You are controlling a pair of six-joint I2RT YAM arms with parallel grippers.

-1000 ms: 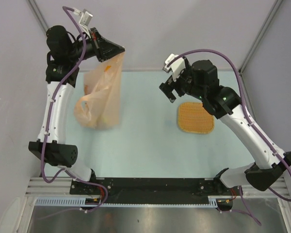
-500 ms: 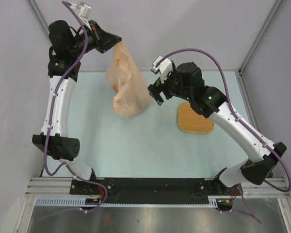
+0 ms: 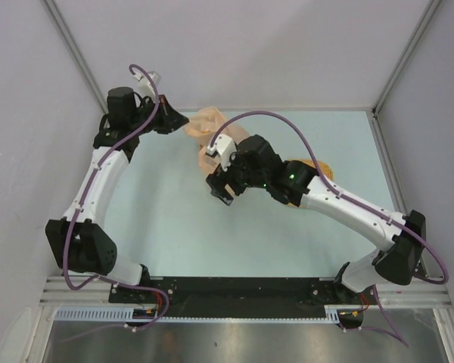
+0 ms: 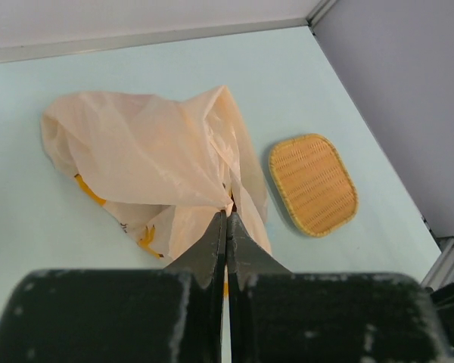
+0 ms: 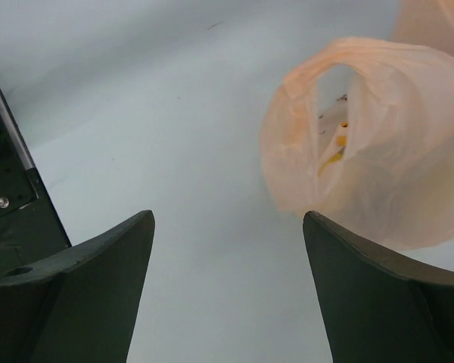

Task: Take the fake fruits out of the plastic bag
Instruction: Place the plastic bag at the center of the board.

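From above, the left hand (image 3: 183, 123) is now pinching the plastic bag (image 3: 200, 121) well above the bench's (image 3: 159, 219) far middle, no longer hoisting it at the left; the right hand (image 3: 219, 185) is reaching in beside it. Left wrist: bag clamped, woven tray (image 4: 312, 183) lying just beside, dark print unreadable. Right wrist: jaws standing wide, yellow print showing on the bag

The overhead camera looks steeply down from six o'clock, far off; both wrist cameras sit close, and all three share the plastic bag (image 4: 159, 166).
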